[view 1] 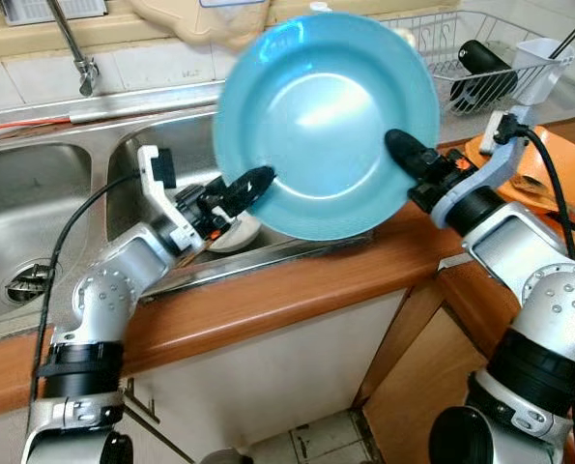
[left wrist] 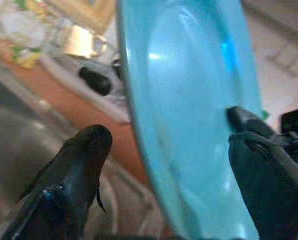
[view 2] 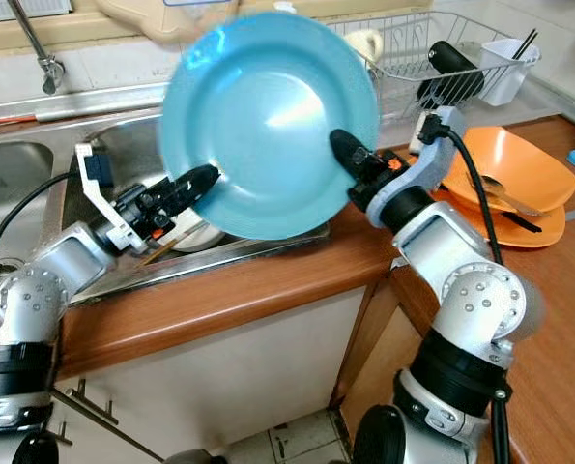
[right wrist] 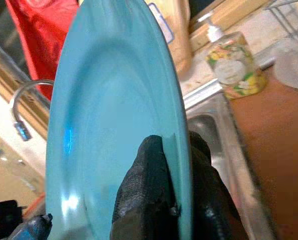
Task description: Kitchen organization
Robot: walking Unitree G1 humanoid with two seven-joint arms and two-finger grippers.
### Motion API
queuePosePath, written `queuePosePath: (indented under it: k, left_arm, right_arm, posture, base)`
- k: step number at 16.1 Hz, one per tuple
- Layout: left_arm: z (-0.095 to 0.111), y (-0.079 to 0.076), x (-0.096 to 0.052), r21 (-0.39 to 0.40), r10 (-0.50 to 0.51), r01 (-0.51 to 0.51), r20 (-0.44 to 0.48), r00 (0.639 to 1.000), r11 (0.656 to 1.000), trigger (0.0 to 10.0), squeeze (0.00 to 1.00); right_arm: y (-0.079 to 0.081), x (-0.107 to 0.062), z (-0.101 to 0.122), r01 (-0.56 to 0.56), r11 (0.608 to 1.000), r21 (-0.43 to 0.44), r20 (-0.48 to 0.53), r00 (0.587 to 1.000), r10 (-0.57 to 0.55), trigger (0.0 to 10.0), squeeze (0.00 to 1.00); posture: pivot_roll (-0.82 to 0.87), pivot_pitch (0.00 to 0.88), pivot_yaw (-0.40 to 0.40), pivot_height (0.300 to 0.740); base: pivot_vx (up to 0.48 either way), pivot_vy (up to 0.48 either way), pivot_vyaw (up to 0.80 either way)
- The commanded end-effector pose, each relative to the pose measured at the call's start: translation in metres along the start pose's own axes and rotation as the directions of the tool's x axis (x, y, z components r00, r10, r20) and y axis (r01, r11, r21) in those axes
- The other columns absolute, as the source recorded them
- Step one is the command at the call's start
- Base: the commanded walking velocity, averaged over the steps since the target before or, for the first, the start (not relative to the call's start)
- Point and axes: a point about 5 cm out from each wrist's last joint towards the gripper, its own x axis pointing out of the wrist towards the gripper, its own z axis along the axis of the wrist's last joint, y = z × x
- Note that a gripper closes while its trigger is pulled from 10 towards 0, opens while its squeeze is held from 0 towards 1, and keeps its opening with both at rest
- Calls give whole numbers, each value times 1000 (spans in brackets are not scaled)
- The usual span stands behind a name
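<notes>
the right claw is clenched on the rim of a glossy round turquoise plate, held tilted above the steel sink. the left claw straddles the opposite rim, fingers apart, beside the wooden surface.

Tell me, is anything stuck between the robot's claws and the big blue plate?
No. The right claw pinches the blue plate's rim directly. The left claw's fingers sit either side of the opposite rim, open, with nothing in between.
</notes>
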Motion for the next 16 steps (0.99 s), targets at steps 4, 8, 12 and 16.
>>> queuePosePath:
  k: [4,8,12,16]
  left_arm:
    - [8,-7,5,-70,-122,127,78,989,989,0,0]
    - [12,-11,5,-149,-185,198,97,978,969,0,0]
    - [12,-11,7,-155,-194,207,98,976,966,0,0]
    - [11,-8,8,-189,-181,195,90,979,962,0,0]
  right_arm:
    - [10,0,10,-56,998,10,51,997,56,0,0]
    - [11,-1,12,-60,998,26,67,996,58,0,0]
    - [15,-3,15,-79,997,25,85,993,76,0,0]
    - [16,-4,15,-81,997,11,84,993,79,0,0]
  posture:
    - [-82,0,55,740]
    - [-82,0,65,740]
    - [-85,0,73,740]
    - [-87,0,80,740]
  base:
    - [0,0,0]
    - [0,0,0]
    - [0,0,0]
    - [0,0,0]
